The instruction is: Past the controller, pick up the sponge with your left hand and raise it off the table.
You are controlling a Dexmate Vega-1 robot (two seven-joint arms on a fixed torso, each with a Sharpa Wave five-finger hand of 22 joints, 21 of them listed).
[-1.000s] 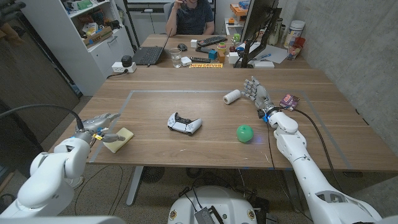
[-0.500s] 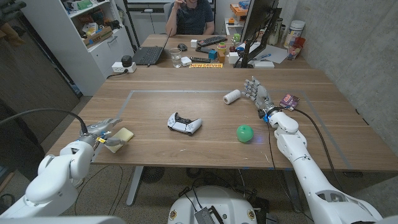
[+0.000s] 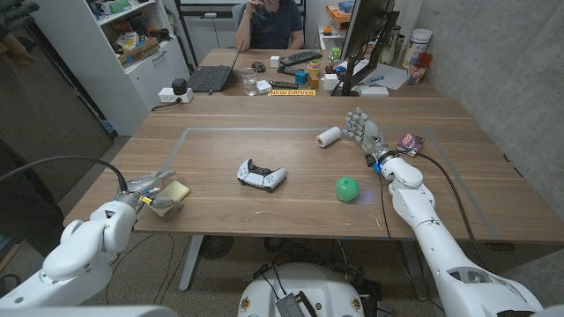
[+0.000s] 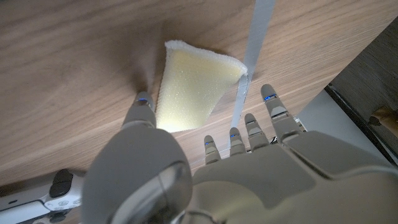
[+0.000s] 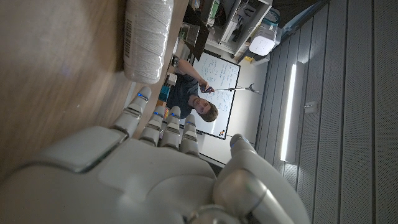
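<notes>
My left hand has its fingers spread around the sponge just ahead (not yet clamped).

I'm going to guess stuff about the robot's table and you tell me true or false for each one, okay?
1. The sponge is yellow. True.
2. The left hand is at the sponge, with fingers beside it. True.
3. The ball is red. False: it is green.
4. The controller lies right next to the sponge. False: it sits near the middle of the table, well apart from the sponge.
5. The right hand is holding the white roll. False: it stands beside the roll, holding nothing.
</notes>
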